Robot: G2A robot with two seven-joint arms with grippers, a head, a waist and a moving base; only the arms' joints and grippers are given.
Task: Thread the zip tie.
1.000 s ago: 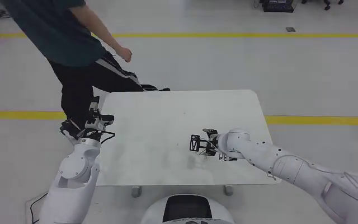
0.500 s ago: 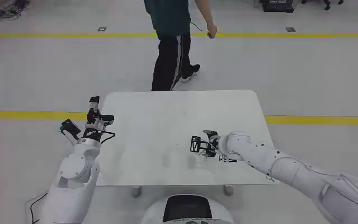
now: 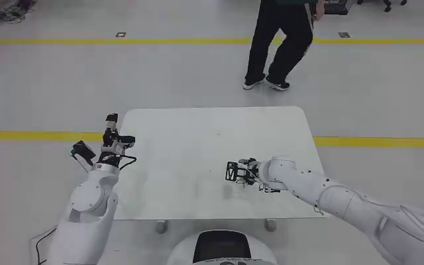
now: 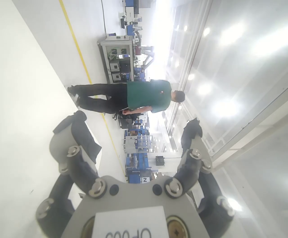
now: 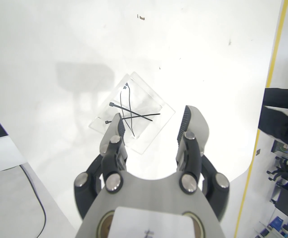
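Note:
A clear shallow tray [image 5: 147, 135] lies on the white table [image 3: 199, 132] and holds thin black zip ties [image 5: 135, 115], two crossed and one bent into a loop. My right gripper [image 5: 153, 117] hangs open above the table, just beside the tray, one fingertip overlapping the tray's near corner in the right wrist view. From above, the right gripper [image 3: 231, 171] is over the table's right front part. My left gripper [image 3: 111, 131] is raised at the table's left edge; its fingers [image 4: 76, 126] stand wide open with nothing between them, pointing out into the room.
The table's rounded far right corner [image 5: 245, 166] and a yellow floor line [image 5: 270, 90] lie beyond the right gripper. A black cable [image 5: 38, 202] runs on the floor past the table's edge. A few small dark specks [image 5: 140, 17] dot the tabletop.

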